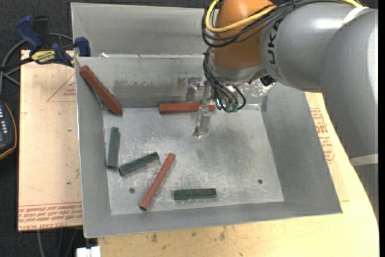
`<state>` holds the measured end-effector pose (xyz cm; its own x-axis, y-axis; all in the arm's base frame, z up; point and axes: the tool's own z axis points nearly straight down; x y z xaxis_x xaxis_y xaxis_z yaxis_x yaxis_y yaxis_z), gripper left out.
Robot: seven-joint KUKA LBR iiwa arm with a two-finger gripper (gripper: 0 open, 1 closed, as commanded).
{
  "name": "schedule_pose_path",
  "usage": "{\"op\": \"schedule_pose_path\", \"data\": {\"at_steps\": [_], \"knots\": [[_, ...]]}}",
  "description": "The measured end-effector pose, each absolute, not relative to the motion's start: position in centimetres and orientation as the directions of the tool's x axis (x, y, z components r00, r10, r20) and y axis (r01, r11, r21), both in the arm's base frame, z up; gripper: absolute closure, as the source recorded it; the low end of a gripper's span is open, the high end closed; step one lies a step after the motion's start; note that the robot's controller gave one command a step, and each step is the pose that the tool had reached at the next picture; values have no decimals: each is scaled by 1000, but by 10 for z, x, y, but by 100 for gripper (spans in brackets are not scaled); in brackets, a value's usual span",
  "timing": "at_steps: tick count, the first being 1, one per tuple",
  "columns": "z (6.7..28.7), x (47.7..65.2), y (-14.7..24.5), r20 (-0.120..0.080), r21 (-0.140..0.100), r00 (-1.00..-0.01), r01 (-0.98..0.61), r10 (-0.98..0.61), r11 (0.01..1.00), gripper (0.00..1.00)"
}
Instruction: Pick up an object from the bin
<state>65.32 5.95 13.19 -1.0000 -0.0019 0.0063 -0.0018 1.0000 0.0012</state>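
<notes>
Red bar (pixel 179 108) lies left-right along the back wall of the bin (pixel 240 159), partly hidden behind the fingers (pixel 201 124) near its right end; their spread cannot be told.

A single camera looks down into the grey metal bin (pixel 240 165) from above, tilted somewhat to one side, so the far wall shows its inner face. It sits near enough that the bin takes up most of the frame. The arm (pixel 325 51) enters from the right, looming large.
</notes>
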Motion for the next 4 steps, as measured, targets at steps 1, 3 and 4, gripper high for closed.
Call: {"op": "schedule_pose_path", "data": {"at_steps": [1,3,4], "knots": [[69,655,106,10,0,-992,128,128,992,0],[100,657,90,-2,2,-955,295,295,955,0],[70,655,100,11,-2,-989,147,147,989,0]]}}
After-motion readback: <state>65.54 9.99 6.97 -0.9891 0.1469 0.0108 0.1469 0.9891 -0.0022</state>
